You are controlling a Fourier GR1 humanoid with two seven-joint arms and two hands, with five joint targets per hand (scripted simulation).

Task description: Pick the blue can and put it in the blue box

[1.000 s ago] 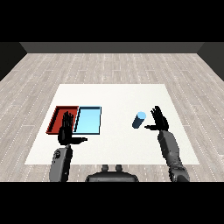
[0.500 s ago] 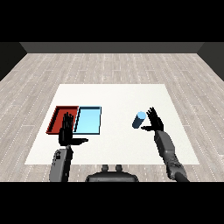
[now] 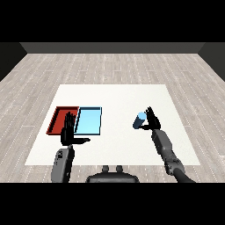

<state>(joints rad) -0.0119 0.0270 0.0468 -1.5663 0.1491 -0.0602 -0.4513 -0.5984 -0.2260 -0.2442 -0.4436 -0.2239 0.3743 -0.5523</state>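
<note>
The surface looked smooth, matt white. Around it the floor showed pale grey wood planks with visible grain. The blue can had a smooth, faintly glossy skin. Both trays, red and light blue, looked like smooth, matt plastic.

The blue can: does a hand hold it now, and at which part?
Not clearly. The right hand is against the side of the blue can, but whether its fingers curl round it cannot be told. The left hand is open and holds nothing.
</note>
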